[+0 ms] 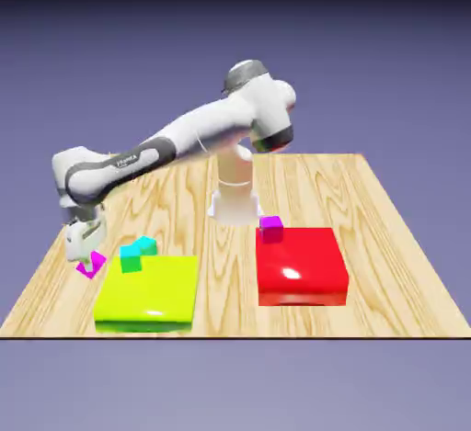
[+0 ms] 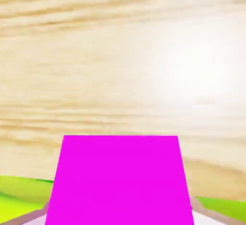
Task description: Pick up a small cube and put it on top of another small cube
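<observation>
Magenta small cube [image 2: 120, 181] is clamped between the closed fingers of the gripper [image 1: 88, 256], low over the wooden table [image 1: 368, 199] at the exterior view's left, just beside the yellow-green block [image 1: 152, 296]. A second magenta cube [image 1: 270, 228] is seen at the red block [image 1: 302, 268].

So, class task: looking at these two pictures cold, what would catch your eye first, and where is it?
Probably the two big glossy blocks near the table's front edge: the yellow-green block at the exterior view's left and the red block at its right. Next, the white arm stretched low toward the left, its gripper shut on a tiny magenta cube, which fills the hand view's lower half.
</observation>
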